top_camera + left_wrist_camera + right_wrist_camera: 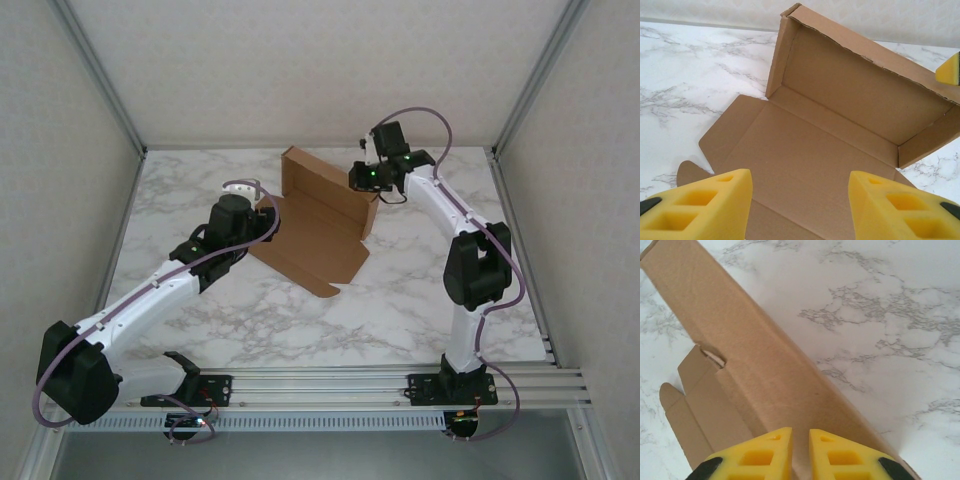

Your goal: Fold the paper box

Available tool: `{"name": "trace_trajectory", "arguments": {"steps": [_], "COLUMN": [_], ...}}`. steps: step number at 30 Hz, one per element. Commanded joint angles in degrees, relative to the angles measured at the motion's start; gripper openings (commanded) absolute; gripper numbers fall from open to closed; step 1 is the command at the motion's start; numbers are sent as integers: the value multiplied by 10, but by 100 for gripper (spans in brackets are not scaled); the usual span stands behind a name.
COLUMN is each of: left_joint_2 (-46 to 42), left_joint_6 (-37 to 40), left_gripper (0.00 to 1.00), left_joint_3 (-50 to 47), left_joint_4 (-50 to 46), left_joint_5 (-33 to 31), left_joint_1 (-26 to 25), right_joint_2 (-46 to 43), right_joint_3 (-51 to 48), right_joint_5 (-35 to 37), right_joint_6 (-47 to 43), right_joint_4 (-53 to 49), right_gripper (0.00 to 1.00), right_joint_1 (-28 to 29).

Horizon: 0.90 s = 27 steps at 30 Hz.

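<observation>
Paper box (318, 225): partly folded, brown and unmarked, mid-counter toward the far side, set at a slant.
Flat panel (805, 170): lying on the counter, inside face up, one corner pointing toward the near edge.
Upright wall (860, 95): standing along the panel's far-right edge, short end flaps bent inward at both ends, top edge free along most of its length.
Loose flaps (722, 135): spread flat on the counter at the panel's left edge, a rounded tab just beside them.
Left fingers (705, 205): partly open, nothing between them, hanging over the near-left part of the panel; contact with the cardboard cannot be told.
Right fingers (765, 452): drawn narrow, held above the top edge of the upright wall at its right end; one yellow tip over that edge, seen from the left wrist.
Counter (430, 290): white marble, bare to the right of the wall, bare across the near strip in front of the box, bare at far left.
Far edge: far-left corner of the wall near the back of the enclosure, a strip of counter between.
Metal posts (110, 100): at both far corners, well apart from the box.
</observation>
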Motion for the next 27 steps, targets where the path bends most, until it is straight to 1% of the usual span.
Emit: {"name": "trace_trajectory", "arguments": {"steps": [1, 10, 14, 19, 21, 24, 27], "left_joint_2": [-14, -17, -23, -39, -49, -65, -105], "left_joint_6": [12, 14, 13, 12, 12, 12, 6], "left_gripper": [54, 54, 54, 54, 54, 54, 54], "left_joint_3": [-10, -11, -11, -15, -18, -15, -7], "left_joint_4": [7, 8, 8, 13, 16, 16, 15], "left_joint_5": [-12, -14, -20, -36, -48, -70, -96], "left_joint_1": [-6, -9, -9, -9, -9, -9, -9], "right_joint_2": [6, 50, 62, 83, 85, 64, 12], "right_joint_3": [15, 37, 31, 19, -3, -90, -189], "right_joint_5": [11, 45, 56, 46, 35, 2, -6], "right_joint_6": [7, -1, 11, 32, 42, 78, 91], "right_joint_4": [-13, -41, -35, -30, -19, 37, 90], "right_gripper": [15, 14, 14, 14, 14, 15, 16], "right_joint_1": [-8, -12, -31, -59, -59, -45, 16]}}
